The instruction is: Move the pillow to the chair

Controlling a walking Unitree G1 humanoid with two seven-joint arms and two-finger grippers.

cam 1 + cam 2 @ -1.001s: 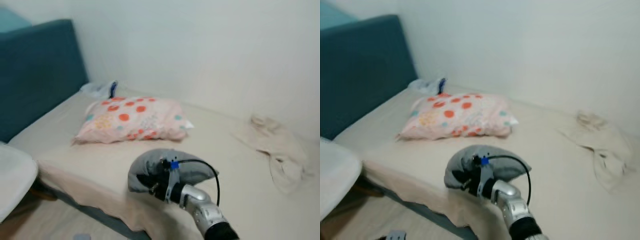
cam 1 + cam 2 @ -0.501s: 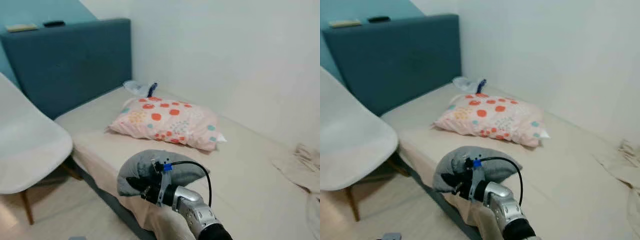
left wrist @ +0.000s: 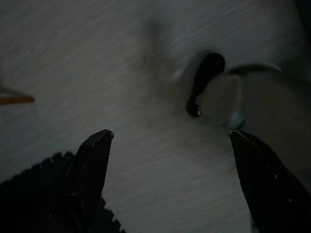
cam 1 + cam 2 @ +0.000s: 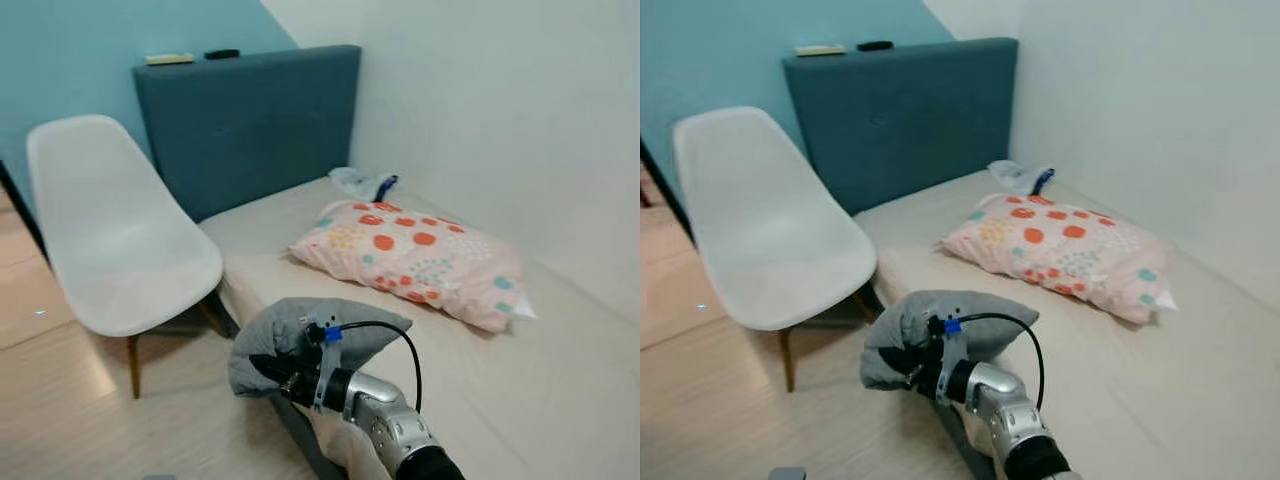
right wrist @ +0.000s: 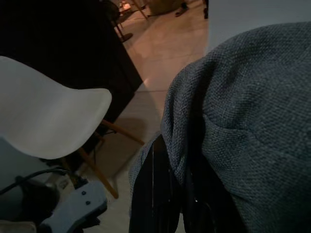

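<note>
My right gripper (image 4: pixel 272 370) is shut on a small grey pillow (image 4: pixel 300 337), held in the air over the bed's near corner; the same grey pillow (image 5: pixel 243 121) drapes over a black finger (image 5: pixel 150 194) in the right wrist view. The white shell chair (image 4: pixel 120 240) stands on wooden legs to my left, beside the bed, about a forearm's length from the held pillow. The left gripper (image 3: pixel 167 141) hangs open over pale wooden floor in its dim wrist view.
A polka-dot pillow (image 4: pixel 415 255) lies on the beige bed (image 4: pixel 560 400) against the white wall. A teal headboard (image 4: pixel 250 120) stands behind, with small flat items on top. A crumpled plastic bag (image 4: pixel 362 183) lies at the bed's head. Wooden floor (image 4: pixel 60 420) spreads left.
The camera has swung left, bringing the whole chair into view and pushing the beige cloth out of frame. The grey pillow stays in my right gripper, now nearer the chair.
</note>
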